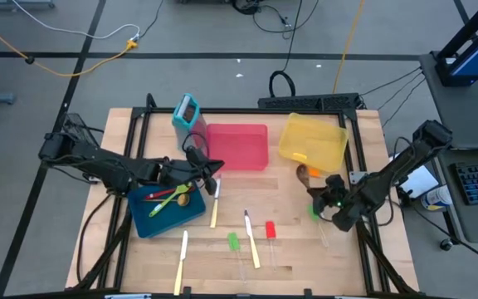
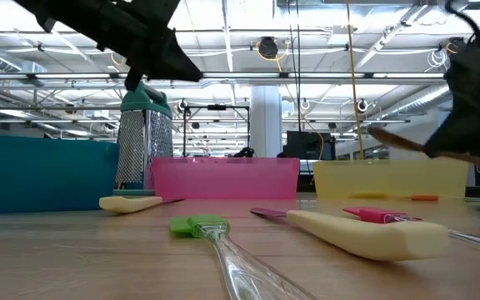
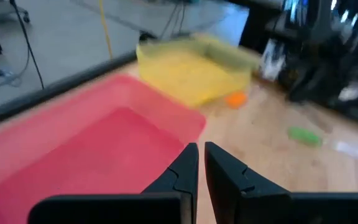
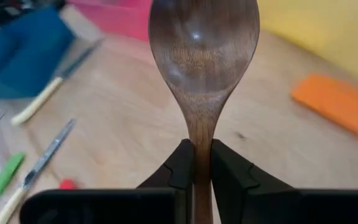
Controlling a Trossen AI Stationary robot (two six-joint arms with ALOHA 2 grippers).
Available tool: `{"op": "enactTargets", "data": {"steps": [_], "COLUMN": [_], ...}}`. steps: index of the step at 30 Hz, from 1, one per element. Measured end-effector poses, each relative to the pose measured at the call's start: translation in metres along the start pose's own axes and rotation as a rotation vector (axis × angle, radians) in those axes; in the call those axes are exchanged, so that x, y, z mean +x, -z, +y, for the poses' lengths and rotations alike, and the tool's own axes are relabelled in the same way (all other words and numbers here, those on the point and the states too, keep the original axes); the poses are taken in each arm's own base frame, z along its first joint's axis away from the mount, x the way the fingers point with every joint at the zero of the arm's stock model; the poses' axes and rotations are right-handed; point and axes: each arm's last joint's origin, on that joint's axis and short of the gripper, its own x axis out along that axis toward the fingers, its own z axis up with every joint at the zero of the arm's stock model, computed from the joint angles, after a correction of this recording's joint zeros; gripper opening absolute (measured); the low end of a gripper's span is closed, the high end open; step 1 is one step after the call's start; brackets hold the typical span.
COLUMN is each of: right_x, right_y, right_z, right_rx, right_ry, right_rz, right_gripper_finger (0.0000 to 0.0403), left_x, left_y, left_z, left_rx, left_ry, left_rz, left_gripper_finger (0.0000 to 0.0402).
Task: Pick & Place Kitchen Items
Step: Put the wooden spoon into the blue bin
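Gripping a wooden spoon [image 4: 204, 62] by its neck, the right pincer [image 4: 199, 163] sits closed on the handle, bowl pointing forward; the bowl is dark brown, oval, glossy with a pale highlight. In the high view this spoon [image 1: 308, 174] lies just in front of the yellow tray [image 1: 314, 139], held above the table [image 1: 289, 257].

Left pincer [image 3: 200, 163]: fingers nearly together, nothing between them, over the near edge of the red tray [image 3: 73, 149]; in the high view it [image 1: 208, 169] lies between the blue tray [image 1: 143, 223] and red tray [image 1: 239, 145].

Blue tray contents: a red spoon [image 1: 160, 193], a green spoon [image 1: 169, 202], a wooden spoon [image 1: 184, 199].

On the table:
- cream-handled knife [image 1: 215, 205], just right of the blue tray
- second knife [image 1: 182, 260], near the front edge
- third knife [image 1: 251, 239], centre
- green piece [image 1: 233, 241] with clear handle
- red piece [image 1: 270, 230]
- orange piece [image 4: 339, 103], beside the yellow tray
- further green piece [image 3: 304, 135], near the right arm

Teal grater [image 1: 187, 112]: upright, just left of the red tray.
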Motion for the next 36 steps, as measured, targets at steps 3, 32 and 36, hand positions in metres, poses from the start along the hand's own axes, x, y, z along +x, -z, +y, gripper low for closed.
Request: {"op": "enactTargets", "data": {"steps": [3,32,36], "right_x": [0.001,0.052,0.058], "right_y": [-0.009,-0.083,-0.082], "right_z": [0.011,0.080,0.078], "right_rx": [-0.072,-0.461,-0.468], "right_ry": [-0.065,-0.713,-0.690], "right_rz": [-0.084,-0.512,-0.503], "right_gripper_finger": [0.0032,0.0028,0.0032], "left_x": [0.004,0.061,0.073], "left_y": [0.003,0.044,0.043], "left_z": [-0.009,-0.104,-0.106], "left_rx": [-0.017,0.188,0.202], "left_ry": [0.035,0.507,0.439], "left_rz": [-0.029,-0.291,-0.264], "left_gripper_finger": [0.0031,0.0031,0.0032]}}
